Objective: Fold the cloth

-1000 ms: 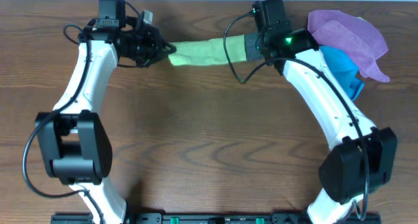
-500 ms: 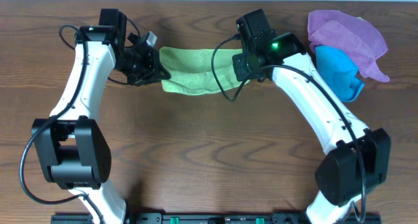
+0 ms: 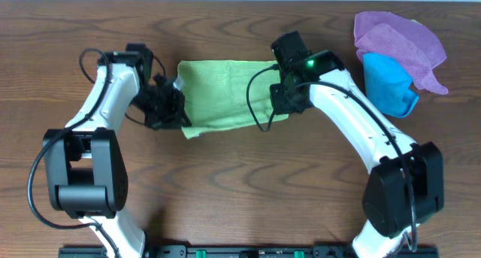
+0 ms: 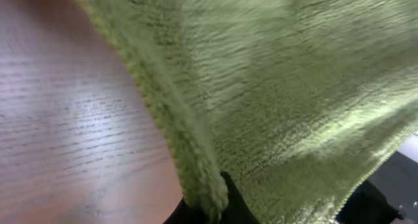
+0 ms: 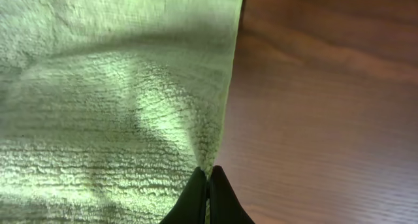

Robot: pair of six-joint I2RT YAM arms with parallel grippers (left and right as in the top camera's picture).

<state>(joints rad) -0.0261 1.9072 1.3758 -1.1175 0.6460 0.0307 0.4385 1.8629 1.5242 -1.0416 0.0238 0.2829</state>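
Both arms have drawn back from the far edge, and the cloth (image 3: 225, 92), a narrow strip a second ago, is now spread wide, its near edge still held up off the table (image 3: 240, 183). Elbows bowed outward, the left gripper (image 3: 180, 121) clamps its near-left corner and the right gripper (image 3: 280, 111) pinches its right edge.

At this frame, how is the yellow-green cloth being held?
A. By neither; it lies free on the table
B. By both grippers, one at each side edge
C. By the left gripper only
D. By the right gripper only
B: the left gripper pinches the left edge of the cloth, and the right gripper is shut on its right edge, as both wrist views show.
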